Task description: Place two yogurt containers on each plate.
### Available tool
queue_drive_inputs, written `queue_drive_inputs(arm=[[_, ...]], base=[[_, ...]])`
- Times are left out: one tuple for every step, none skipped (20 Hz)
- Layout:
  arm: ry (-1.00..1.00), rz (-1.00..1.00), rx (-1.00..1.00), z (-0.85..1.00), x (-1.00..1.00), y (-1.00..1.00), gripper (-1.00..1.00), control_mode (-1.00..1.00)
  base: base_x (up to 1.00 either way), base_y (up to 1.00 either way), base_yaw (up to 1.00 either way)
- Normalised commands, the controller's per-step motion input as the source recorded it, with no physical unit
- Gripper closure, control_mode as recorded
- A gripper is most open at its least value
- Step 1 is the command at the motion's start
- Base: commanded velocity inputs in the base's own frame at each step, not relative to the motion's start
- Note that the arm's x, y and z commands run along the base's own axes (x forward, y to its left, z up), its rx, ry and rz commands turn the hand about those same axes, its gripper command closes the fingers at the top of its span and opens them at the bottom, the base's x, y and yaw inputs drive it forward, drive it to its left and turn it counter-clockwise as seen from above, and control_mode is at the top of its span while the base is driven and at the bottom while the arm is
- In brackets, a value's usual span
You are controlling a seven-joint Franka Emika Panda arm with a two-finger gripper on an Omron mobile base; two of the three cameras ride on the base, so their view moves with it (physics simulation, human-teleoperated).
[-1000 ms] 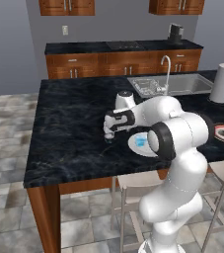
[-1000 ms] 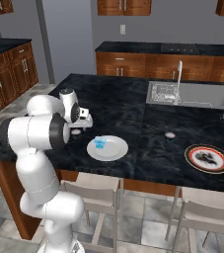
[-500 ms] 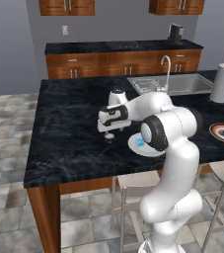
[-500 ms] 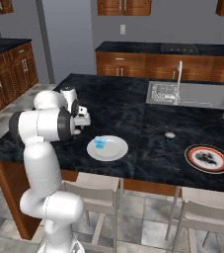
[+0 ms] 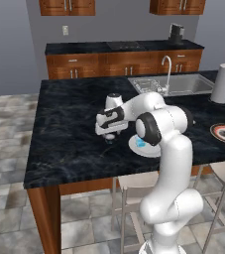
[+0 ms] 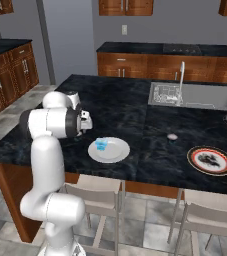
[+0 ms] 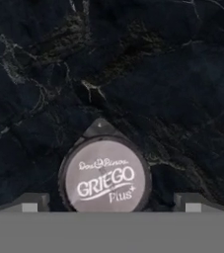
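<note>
A dark round yogurt container (image 7: 105, 178) with a pale grey "Griego Plus" lid stands on the black counter. My gripper (image 7: 108, 205) is open just above it, one fingertip (image 7: 32, 202) on each side and neither touching. In the left base view the gripper (image 5: 109, 137) hangs low over the counter, left of the white plate (image 5: 151, 150). That plate (image 6: 116, 152) carries a light blue yogurt container (image 6: 101, 144). Another grey-topped yogurt container (image 6: 172, 136) sits on the counter between the plates. The patterned plate (image 6: 210, 160) with the orange-red rim lies to the right.
A sink (image 5: 176, 85) with a tap is set into the counter behind the plates. A paper towel roll (image 5: 224, 82) stands at the far right. Stools (image 6: 97, 200) stand under the counter's front edge.
The hand has shifted slightly left and sunk closer to the counter. The arm's elbow has swung upward and back. Plates and cups have stayed put.
</note>
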Motion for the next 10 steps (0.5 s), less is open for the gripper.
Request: queue_drive_inputs(arm=[[0.06, 0.0, 0.0, -0.3, 0.19, 0.02, -1.0, -1.0], [0.04, 0.0, 0.0, -0.27, 0.17, 0.01, -1.0, -1.0], [0.01, 0.0, 0.0, -0.19, 0.06, 0.0, -1.0, -1.0], [0.0, 0.0, 0.0, -0.16, 0.0, 0.0, -1.0, -1.0], [0.0, 0.0, 0.0, -0.18, 0.0, 0.0, -1.0, -1.0], [0.0, 0.0, 0.0, -0.18, 0.0, 0.0, -1.0, -1.0], [0.0, 0.0, 0.0, -0.18, 0.0, 0.0, -1.0, -1.0], [0.0, 0.0, 0.0, -0.21, 0.0, 0.0, -1.0, -1.0], [0.0, 0.0, 0.0, -0.18, 0.0, 0.0, -1.0, -1.0], [0.02, 0.0, 0.0, -0.21, 0.01, 0.02, -1.0, -1.0]], base=[[0.0, 0.0, 0.0], [0.0, 0.0, 0.0], [0.0, 0.0, 0.0], [0.0, 0.0, 0.0], [0.0, 0.0, 0.0], [0.0, 0.0, 0.0], [0.0, 0.0, 0.0], [0.0, 0.0, 0.0], [0.0, 0.0, 0.0], [0.0, 0.0, 0.0]])
